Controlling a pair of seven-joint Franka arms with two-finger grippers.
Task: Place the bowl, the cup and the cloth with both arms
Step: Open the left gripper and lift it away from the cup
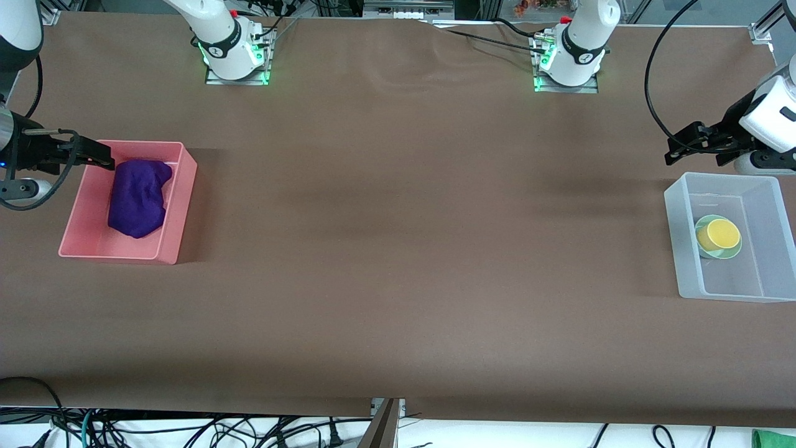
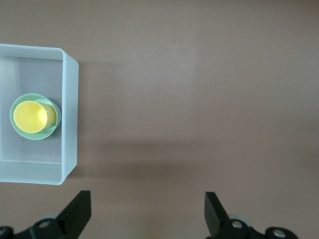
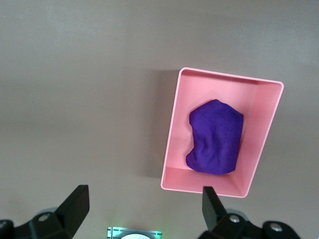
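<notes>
We see the bowl (image 1: 719, 237) sitting in a clear bin (image 1: 678, 214) at the left arm's end of the bench (image 1: 398, 249), and the cup (image 1: 719, 234) sits inside the bowl, standing upright with its mouth facing up. Neither touches the bin's walls. The cloth (image 1: 138, 197) lies bunched in a pink bin (image 1: 180, 205) at the right arm's end of the bench, well apart from the bowl and cup.

We find the left pincer (image 1: 675, 151) in the air above the bench, just off the clear bin's edge that is farther from the front camera; its fingers stand wide apart and hold nothing. The right pincer (image 1: 102, 158) hangs over the pink bin's rim, above one end of the cloth, fingers likewise spread wide and empty.
</notes>
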